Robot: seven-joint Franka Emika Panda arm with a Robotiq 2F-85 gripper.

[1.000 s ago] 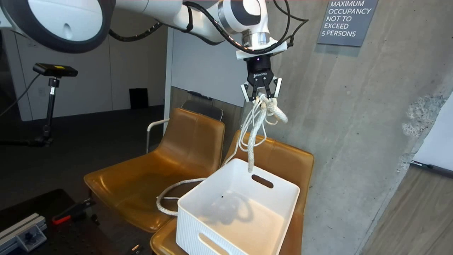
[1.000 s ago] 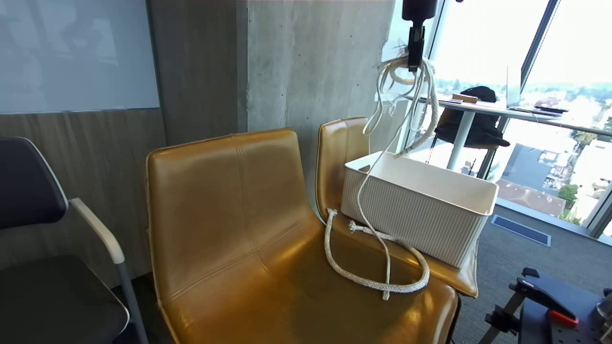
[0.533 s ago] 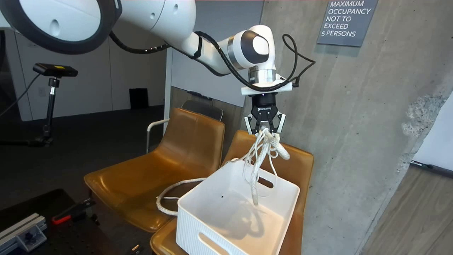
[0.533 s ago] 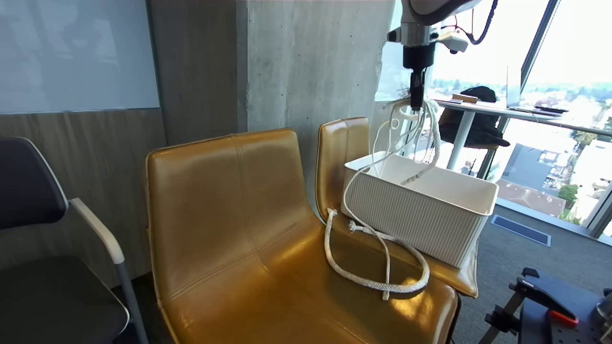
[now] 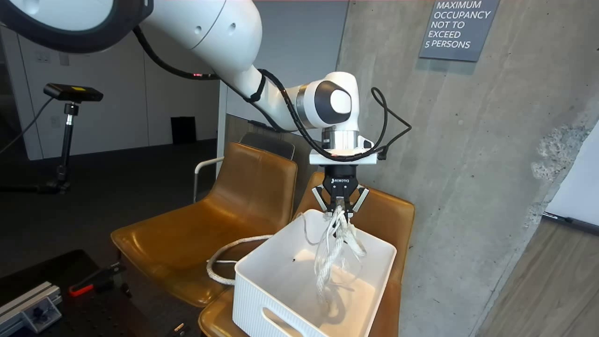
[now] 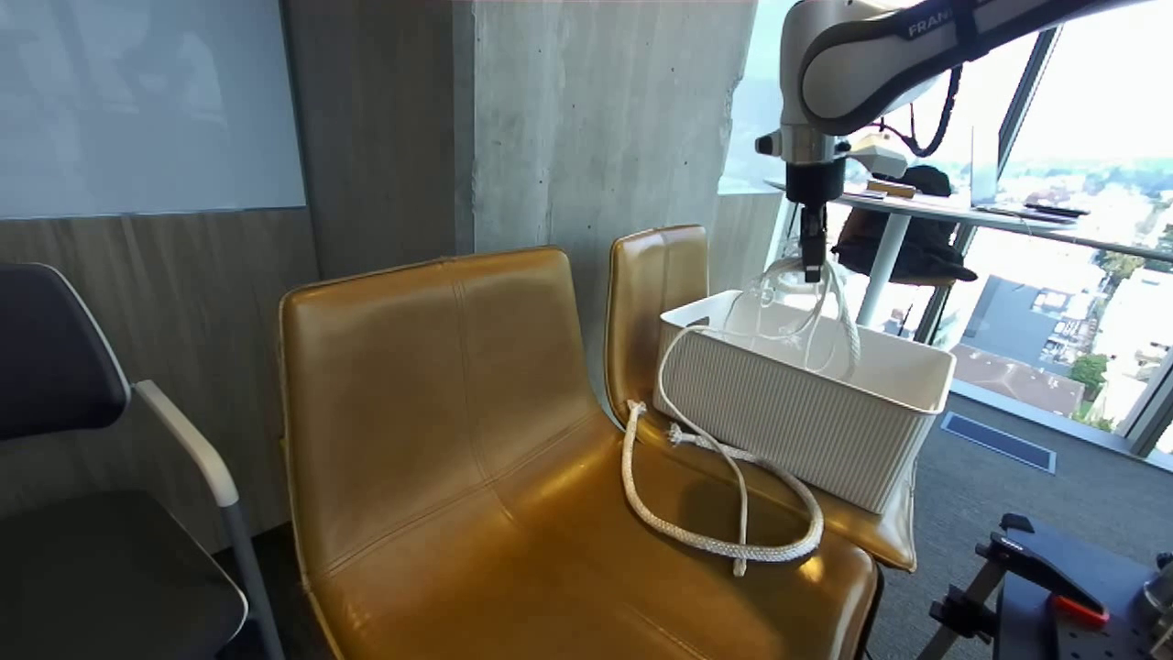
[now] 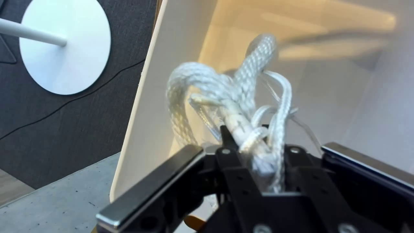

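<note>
Got the rope (image 5: pixel 333 252) hanging right below the end effector (image 5: pixel 340 215), long axis pretty much up-and-down, bottom end pointing into the white box (image 5: pixel 248 304) underneath. Jaws are only slightly apart, with the rope pinched between them. A thin bit trails off sideways, over the rim and onto the chair (image 6: pixel 568 541) below.

In an exterior view, a camera set well back angles down into the bin (image 5: pixel 281 271), facing the concrete wall (image 5: pixel 468 164). In an exterior view, a lens close to a brown chair (image 6: pixel 431 385) looks across it at the bin's outer side, windows (image 6: pixel 1100 92) beyond. Both exterior views share bin, brown chair and gripper (image 5: pixel 340 214). The wrist view, nearest, peers down past the gripper at the rope (image 7: pixel 194 76).
</note>
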